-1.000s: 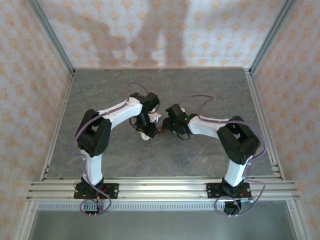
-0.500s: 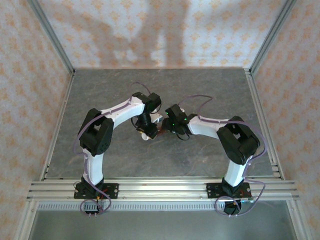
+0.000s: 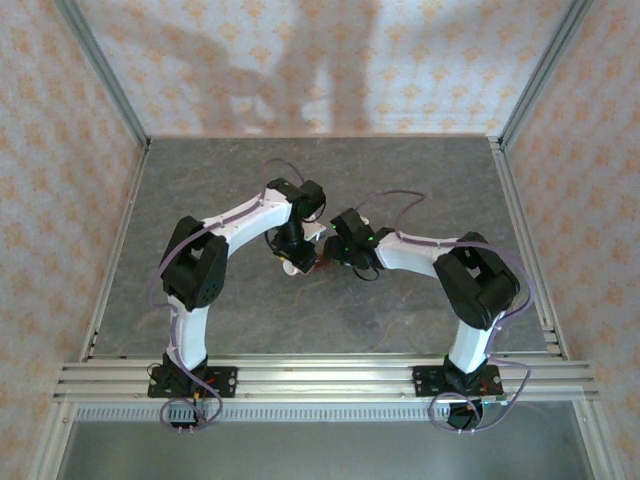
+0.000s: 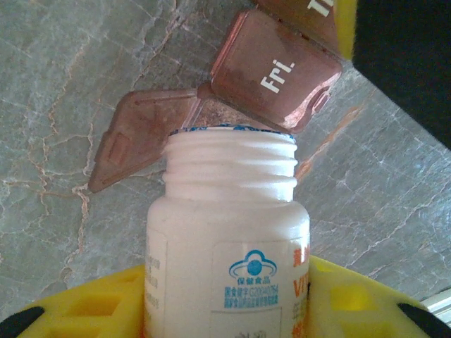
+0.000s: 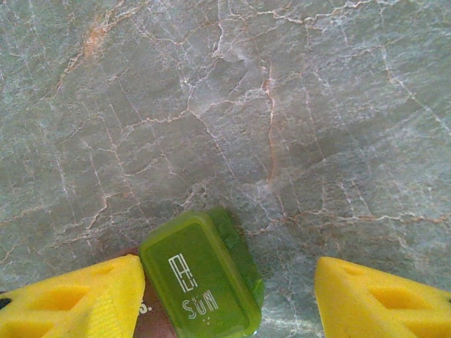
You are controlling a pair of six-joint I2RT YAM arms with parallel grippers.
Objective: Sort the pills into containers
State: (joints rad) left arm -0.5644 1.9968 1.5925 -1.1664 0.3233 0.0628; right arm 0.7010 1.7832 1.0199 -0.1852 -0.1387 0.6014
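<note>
Spreading beneath both arms, the grey veined table carries the whole scene. The left arm and right arm bend inward from their bases, and their wrists meet close together over the table's middle.

The left gripper is clamped on a white bottle. Its yellow fingers press the bottle's body on either side, and the uncapped threaded neck points away from the wrist. A label with a blue logo faces the left wrist camera.

Just past the bottle's mouth lie the containers, a reddish-brown strip. One lid, marked "Fri.", stands tilted above the neck. A second flap hangs open to the side, hinged beside it.

The right gripper has its yellow fingers spread wide apart. A separate green pill box, its lid marked "SUN", sits between them on the table, close against one finger and well clear of the other. A sliver of the reddish-brown strip shows beside it, near the wrist.
</note>
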